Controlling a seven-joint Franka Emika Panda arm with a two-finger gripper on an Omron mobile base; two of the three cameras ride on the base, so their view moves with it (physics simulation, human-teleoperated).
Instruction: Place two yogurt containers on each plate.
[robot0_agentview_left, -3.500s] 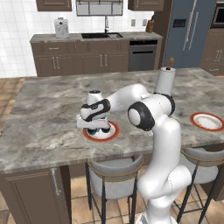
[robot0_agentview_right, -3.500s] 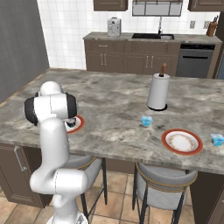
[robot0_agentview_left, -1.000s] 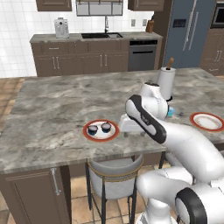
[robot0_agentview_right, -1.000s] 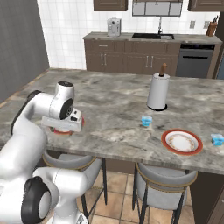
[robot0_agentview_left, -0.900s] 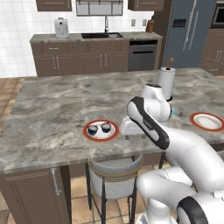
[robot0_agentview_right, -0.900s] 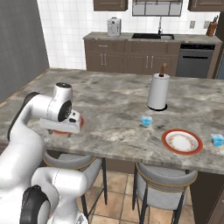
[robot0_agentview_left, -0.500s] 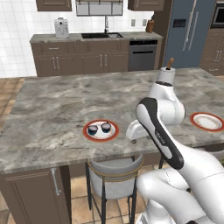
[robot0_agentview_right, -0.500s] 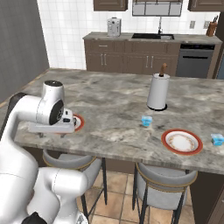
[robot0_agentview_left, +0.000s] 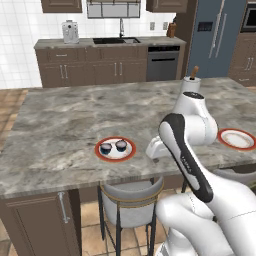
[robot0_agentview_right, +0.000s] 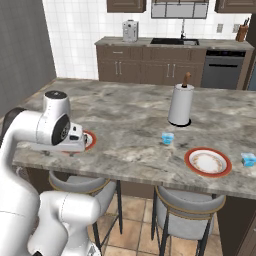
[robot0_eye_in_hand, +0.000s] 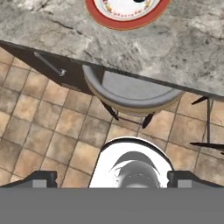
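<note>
My fingers (robot0_eye_in_hand: 112, 177) stood apart and empty, with the small light blue yogurt cup (robot0_agentview_right: 167, 138) lying well to my right on the grey marble counter (robot0_agentview_right: 130, 125).

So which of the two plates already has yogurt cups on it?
The left plate, holding two dark yogurt cups. The right plate is bare; both light blue cups sit on the counter.

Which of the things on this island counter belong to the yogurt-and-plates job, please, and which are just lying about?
Job: filled plate holding two navy yogurt cups; empty plate; light blue cup; second light blue cup.
Lying about: paper-towel roll.
</note>
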